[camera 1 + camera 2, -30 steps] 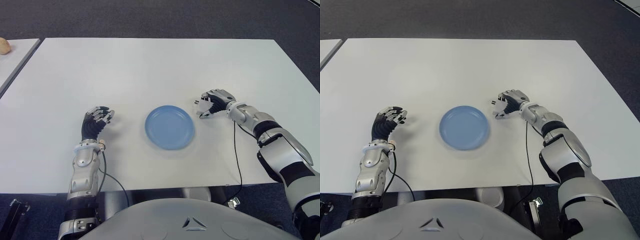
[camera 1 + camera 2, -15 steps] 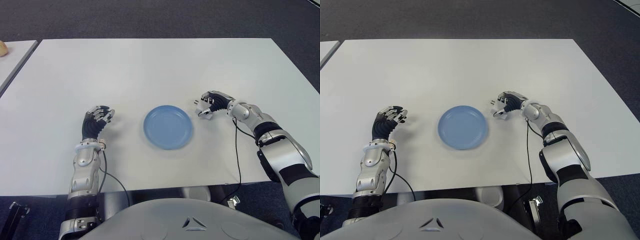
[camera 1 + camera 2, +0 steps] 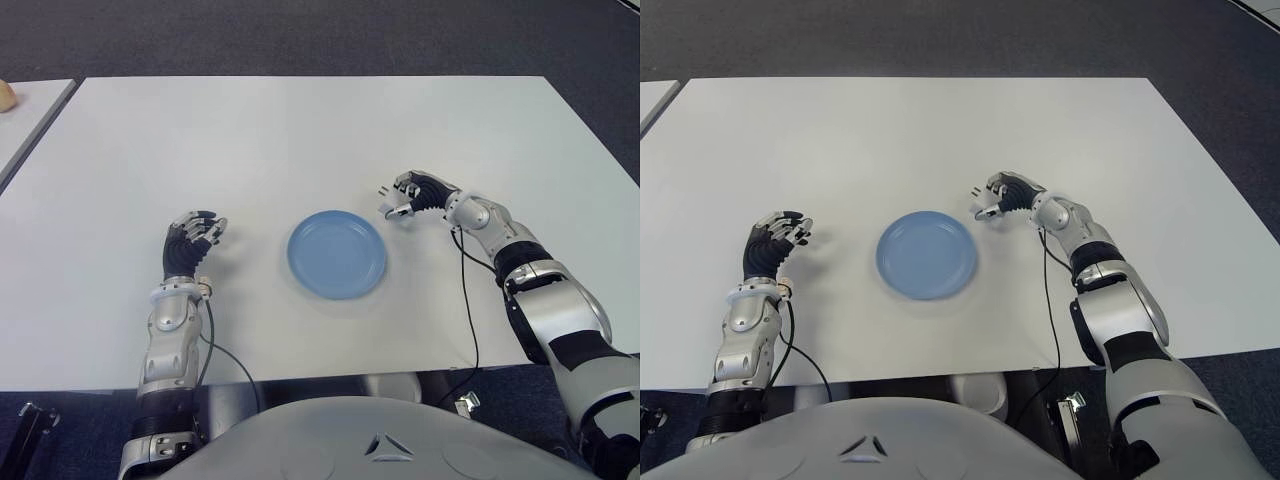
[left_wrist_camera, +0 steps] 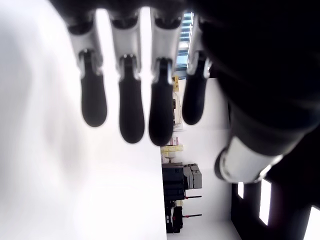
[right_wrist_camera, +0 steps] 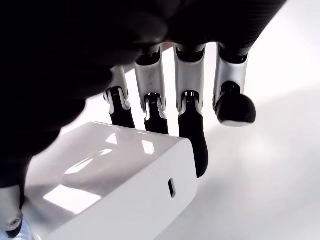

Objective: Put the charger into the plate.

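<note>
My right hand (image 3: pixel 408 196) is curled around a white charger (image 5: pixel 120 185), holding it just off the table, right of and slightly beyond the blue plate (image 3: pixel 337 253). The charger's prongs (image 3: pixel 975 192) stick out to the far left, past the plate. In the right wrist view the fingers (image 5: pixel 192 137) wrap over the glossy white block. The plate lies flat at the table's middle with nothing on it. My left hand (image 3: pixel 193 238) shows left of the plate, fingers (image 4: pixel 132 107) loosely curled and holding nothing.
The white table (image 3: pixel 300 140) stretches wide behind the plate. A second table's corner (image 3: pixel 25 120) shows at the far left with a small tan object (image 3: pixel 8 95) on it. Cables (image 3: pixel 466 290) trail from both forearms.
My right hand has risen and moved up and slightly left with the charger in it, closer to the plate's far right edge. The left hand stays where it was.
</note>
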Motion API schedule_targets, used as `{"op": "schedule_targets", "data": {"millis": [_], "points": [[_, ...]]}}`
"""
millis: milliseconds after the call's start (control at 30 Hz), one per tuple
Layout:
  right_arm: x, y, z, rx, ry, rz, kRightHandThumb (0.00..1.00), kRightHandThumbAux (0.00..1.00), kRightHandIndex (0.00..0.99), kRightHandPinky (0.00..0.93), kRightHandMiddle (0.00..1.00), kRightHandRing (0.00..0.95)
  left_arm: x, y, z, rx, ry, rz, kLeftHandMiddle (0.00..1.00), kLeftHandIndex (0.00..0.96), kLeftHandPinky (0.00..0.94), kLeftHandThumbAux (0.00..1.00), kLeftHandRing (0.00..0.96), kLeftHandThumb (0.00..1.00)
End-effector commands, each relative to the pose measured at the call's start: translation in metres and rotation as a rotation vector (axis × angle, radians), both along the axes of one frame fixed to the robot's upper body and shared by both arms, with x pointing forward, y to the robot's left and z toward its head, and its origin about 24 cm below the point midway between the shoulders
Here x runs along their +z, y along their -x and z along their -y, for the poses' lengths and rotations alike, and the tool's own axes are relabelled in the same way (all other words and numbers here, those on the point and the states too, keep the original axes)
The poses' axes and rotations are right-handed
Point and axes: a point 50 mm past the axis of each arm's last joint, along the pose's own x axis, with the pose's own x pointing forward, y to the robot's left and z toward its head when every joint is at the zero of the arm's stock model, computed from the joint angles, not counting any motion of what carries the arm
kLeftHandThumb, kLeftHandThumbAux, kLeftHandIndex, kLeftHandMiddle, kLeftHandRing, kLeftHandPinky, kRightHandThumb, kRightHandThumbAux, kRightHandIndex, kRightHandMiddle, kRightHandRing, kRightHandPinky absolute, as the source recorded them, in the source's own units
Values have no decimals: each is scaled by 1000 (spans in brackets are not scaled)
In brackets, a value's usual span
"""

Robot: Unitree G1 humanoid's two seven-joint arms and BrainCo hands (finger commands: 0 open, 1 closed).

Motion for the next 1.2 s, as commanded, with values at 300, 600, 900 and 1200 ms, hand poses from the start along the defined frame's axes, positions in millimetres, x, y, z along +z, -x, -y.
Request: {"op": "schedule_targets", "data": {"millis": [300,600,900,1200], "points": [[35,-3,-19,28,-105,180,845,677,429,866,552,869,-2,-3,0,9,8,-15,525,429,493,723,528,702],[57,6,-48,131,-124,252,844,678,424,865,552,874,-3,-5,1,9,6,-12,522,427,512,723,530,702],[56,23,-81,261,-129,275,844,680,421,849,556,865,-3,-6,3,3,5,-14,521,427,505,723,529,702],[44,42,-98,399,-158,238,777,700,430,858,726,865,-3,-5,4,3,3,-11,514,426,499,723,516,701]]}}
